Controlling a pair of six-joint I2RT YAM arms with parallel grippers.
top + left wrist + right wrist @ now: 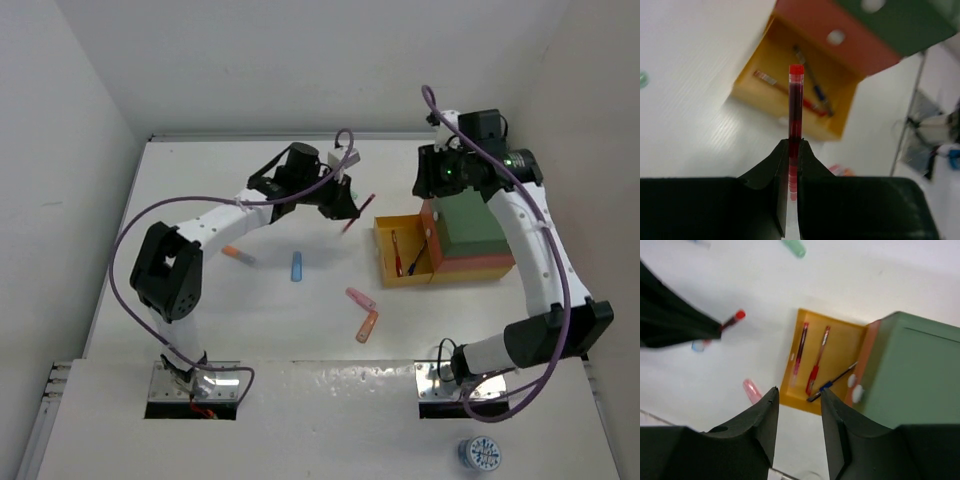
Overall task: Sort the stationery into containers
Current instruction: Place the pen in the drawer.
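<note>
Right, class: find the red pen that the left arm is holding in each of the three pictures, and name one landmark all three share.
Top external: red pen mid-picture, slanting, just left of the yellow tray.
Left wrist: centre, standing up from the shut left end effector, tray behind it.
Right wrist: upper left, its red end poking out of the left end effector.
Shared landmark: the yellow tray, with pens inside.

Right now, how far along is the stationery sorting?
Done: two red pens and a blue pen lie in the yellow tray. In hand: the left gripper is shut on another red pen near that tray; the right gripper is open and empty. Left: an orange marker, blue marker, pink marker and salmon marker lie loose on the table, plus a mint green marker seen from the right wrist.
</note>
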